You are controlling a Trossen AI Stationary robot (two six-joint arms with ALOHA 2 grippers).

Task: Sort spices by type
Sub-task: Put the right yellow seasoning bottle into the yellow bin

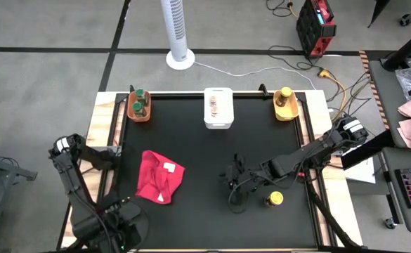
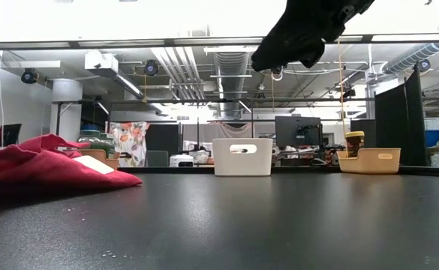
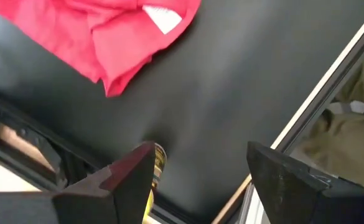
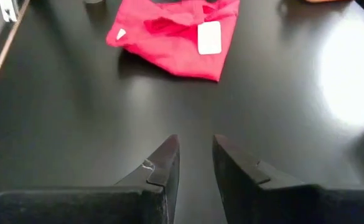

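Spices still loose seem few: one small yellow-lidded round spice jar (image 1: 275, 199) lies near the black table's (image 1: 212, 151) front right corner, another near the front left. Along the far edge, the white bin (image 1: 218, 107), orange bin (image 1: 139, 106) and yellow bin (image 1: 286, 104) already hold jars (mostly sorted, I judge). Crumpled red cloth (image 1: 159, 177) sits left-centre. Right claw (image 4: 194, 163) hovers mid-table, narrowed, pinching nothing; left claw (image 3: 200, 180) waits spread off the front left corner.
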